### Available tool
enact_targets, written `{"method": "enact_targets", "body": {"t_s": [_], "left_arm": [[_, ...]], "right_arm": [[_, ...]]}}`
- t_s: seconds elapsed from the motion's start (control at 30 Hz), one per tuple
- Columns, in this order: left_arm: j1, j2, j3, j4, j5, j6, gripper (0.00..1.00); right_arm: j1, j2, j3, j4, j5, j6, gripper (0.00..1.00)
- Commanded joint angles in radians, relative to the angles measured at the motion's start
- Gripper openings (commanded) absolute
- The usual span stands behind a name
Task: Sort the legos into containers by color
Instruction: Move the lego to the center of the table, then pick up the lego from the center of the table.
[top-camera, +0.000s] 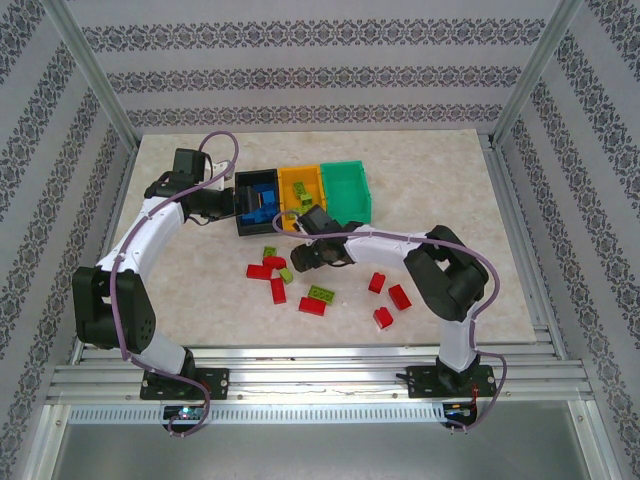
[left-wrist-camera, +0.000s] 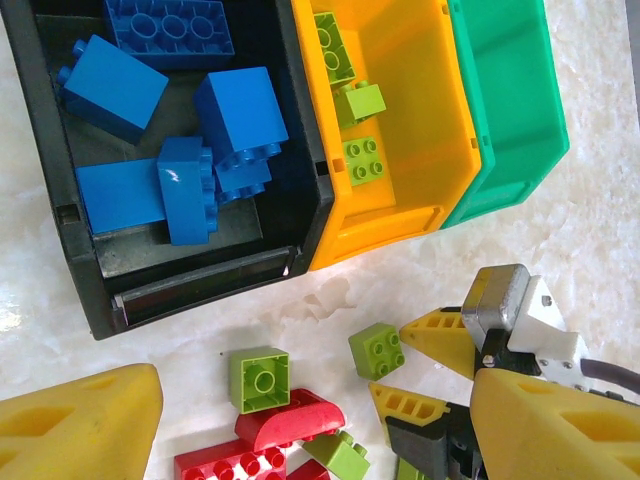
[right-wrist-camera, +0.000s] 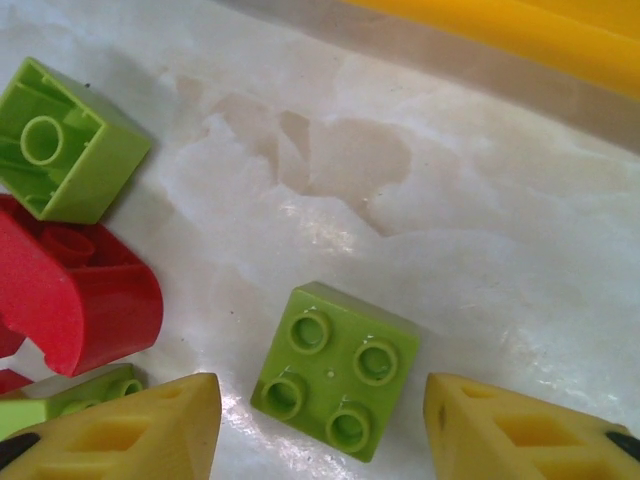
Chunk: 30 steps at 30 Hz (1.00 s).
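Jaws parted, the right gripper (right-wrist-camera: 320, 410) straddles a lime green brick (right-wrist-camera: 335, 380) lying studs-up on the table (right-wrist-camera: 470, 220) at 6 o'clock from the orange-yellow bin (left-wrist-camera: 400, 215), a light, rigid, slick piece likely best pinched across flat opposite walls, while the left gripper (left-wrist-camera: 315, 405) hovers open.

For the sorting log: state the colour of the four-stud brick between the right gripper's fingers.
Lime green; the brick shows best in the right wrist view.
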Motion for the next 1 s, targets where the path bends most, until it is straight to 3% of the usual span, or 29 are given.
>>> {"method": "enact_targets", "body": {"t_s": [0.0, 0.57, 0.83, 0.97], "left_arm": [[0.017, -0.016, -0.003, 0.035, 0.017, -0.007, 0.81], [0.017, -0.009, -0.001, 0.031, 0.012, -0.004, 0.81], [0.017, -0.012, 0.000, 0.031, 0.013, -0.004, 0.81], [0.017, -0.011, -0.001, 0.031, 0.014, -0.003, 0.81]], "right_arm": [[0.016, 0.004, 0.040, -0.039, 0.042, 0.008, 0.58], [0.012, 0.053, 0.037, -0.032, 0.068, -0.001, 0.45], [0.010, 0.076, 0.084, -0.057, 0.072, -0.012, 0.30], [0.005, 0.060, 0.095, -0.051, 0.069, -0.016, 0.28]]}}
